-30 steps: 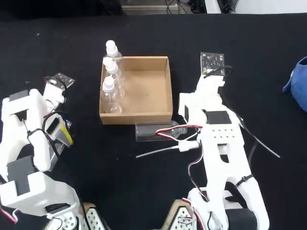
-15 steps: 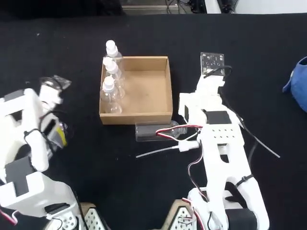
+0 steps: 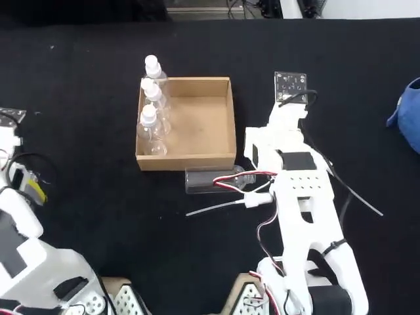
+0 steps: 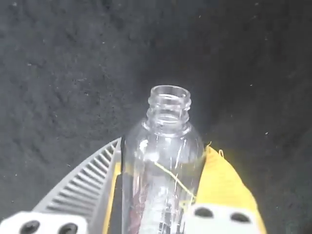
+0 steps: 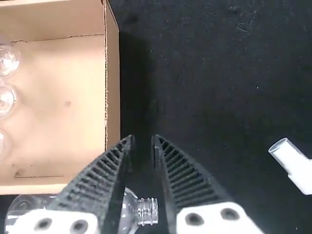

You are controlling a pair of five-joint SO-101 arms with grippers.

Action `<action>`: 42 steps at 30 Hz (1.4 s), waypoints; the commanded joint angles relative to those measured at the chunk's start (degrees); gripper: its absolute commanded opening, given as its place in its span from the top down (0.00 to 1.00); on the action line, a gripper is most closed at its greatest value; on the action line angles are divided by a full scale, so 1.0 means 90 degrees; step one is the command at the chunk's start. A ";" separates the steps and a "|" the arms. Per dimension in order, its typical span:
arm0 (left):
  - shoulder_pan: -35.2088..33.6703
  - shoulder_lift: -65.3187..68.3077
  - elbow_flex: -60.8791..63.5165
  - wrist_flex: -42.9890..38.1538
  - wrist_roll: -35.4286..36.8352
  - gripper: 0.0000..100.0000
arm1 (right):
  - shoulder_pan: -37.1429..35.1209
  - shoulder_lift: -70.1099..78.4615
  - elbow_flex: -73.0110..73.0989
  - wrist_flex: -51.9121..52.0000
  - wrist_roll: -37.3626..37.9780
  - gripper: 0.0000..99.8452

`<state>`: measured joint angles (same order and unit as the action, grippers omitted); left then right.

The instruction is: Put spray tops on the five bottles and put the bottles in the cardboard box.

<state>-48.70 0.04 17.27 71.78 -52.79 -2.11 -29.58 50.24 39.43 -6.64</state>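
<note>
My left gripper (image 4: pixel 163 146) clamps an uncapped clear plastic bottle (image 4: pixel 168 112) at 9 o'clock; my right gripper (image 5: pixel 143 141), barely parted, empty, hovers over a second clear bottle (image 3: pixel 203 180) lying 9-to-3, at 6 o'clock of the brown cardboard box (image 3: pixel 186 161)

cardboard box (image 3: pixel 186 161) brown | bottle (image 4: pixel 163 161) clear | spray top (image 3: pixel 152 63) white | table (image 3: pixel 98 65) black

Robotics lab bench: black cloth table (image 3: pixel 79 59), two white arms (image 3: pixel 303 197), cables (image 3: pixel 249 8) at far edge.

legible text: none | labels or brands: none legible | numbers: none | signs: none in any view
</note>
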 commanded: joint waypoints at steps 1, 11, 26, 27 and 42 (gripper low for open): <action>-0.0220 -0.0254 -0.0005 0.0000 -0.0791 0.97 | 0.0107 -0.0239 0.0103 -0.0342 -0.0049 0.95; -0.0190 -0.0322 0.0024 -0.0039 -0.0215 0.97 | 0.0137 -0.0259 0.0308 -0.0840 -0.0049 0.94; 0.0767 -0.0332 -0.0151 0.0234 0.1465 0.97 | 0.0674 -0.0024 -0.1587 0.1358 0.2022 0.94; 0.0904 -0.0332 -0.0181 0.0332 0.1563 0.97 | 0.0742 0.0122 -0.1871 0.1700 0.2315 0.94; 0.1587 -0.0332 -0.0249 0.0440 0.2227 0.97 | 0.2178 0.4391 -0.6295 0.4532 0.5333 0.79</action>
<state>-34.90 0.04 18.68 75.12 -33.54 14.77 4.97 1.36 78.55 36.18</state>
